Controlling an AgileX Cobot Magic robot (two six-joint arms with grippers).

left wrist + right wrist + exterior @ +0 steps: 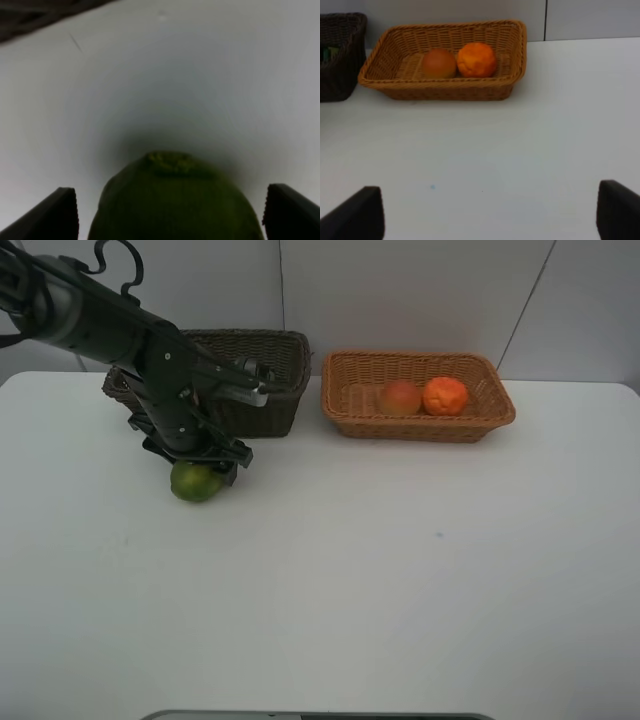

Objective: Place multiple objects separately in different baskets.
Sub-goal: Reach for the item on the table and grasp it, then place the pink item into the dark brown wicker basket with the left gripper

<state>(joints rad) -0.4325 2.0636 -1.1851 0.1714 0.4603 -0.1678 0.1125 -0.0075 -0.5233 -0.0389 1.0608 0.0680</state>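
The left gripper (170, 212) stands wide open, one finger (55, 212) on each side of the green round fruit (172, 200). A small gap shows between each fingertip and the fruit, so it holds nothing. In the high view the left gripper (200, 468) sits low over the green round fruit (195, 483), which lies on the white table (400, 580).

Just behind this arm is the dark brown basket (270, 375); the arm hides a part of it. Farther to the right side of the gripper stands the light orange-tan basket (420, 425), with the reddish peach-like fruit (399, 397) and the orange (444, 395) inside, side by side and touching or nearly so.

The right gripper (490, 215) is also wide open and empty, above bare table. Well ahead of it is the same light basket with both fruits.
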